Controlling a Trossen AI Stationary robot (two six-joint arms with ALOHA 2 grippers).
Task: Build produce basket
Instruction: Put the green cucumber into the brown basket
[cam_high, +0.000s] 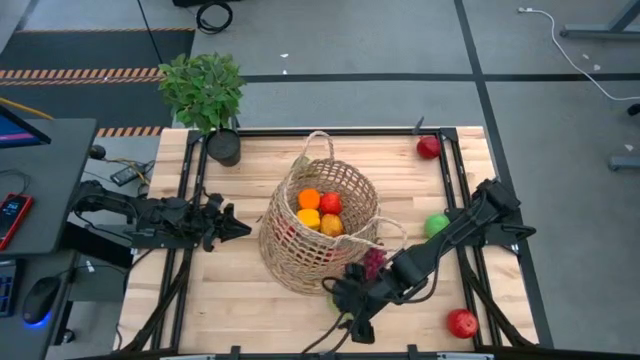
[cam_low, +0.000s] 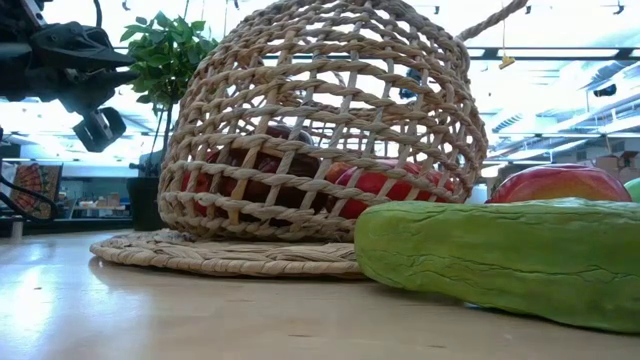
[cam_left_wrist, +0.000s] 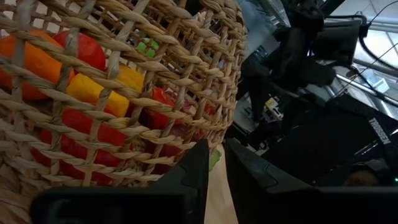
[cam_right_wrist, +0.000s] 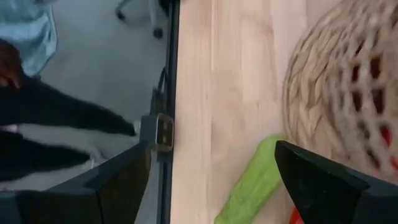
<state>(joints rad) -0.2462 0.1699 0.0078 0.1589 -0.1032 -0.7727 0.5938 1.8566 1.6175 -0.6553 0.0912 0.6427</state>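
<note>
Nearest, cucumber (cam_low: 500, 270) on table (cam_high: 230, 300), end cut off, beside basket (cam_high: 318, 240). Right gripper (cam_high: 345, 300) above it, fingers spread, empty. Basket holds orange (cam_high: 309, 199), apple (cam_high: 331, 204), more half-hidden by weave. Left gripper (cam_high: 235, 226) beside basket, fingers nearly together, empty.

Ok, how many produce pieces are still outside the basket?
6 visible: red apple far right, green apple right, red apple near right, grapes, cucumber and another red fruit beside the basket. More may be hidden.

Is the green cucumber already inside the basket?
No, the green cucumber lies on the table right beside the basket, outside its woven wall.
</note>
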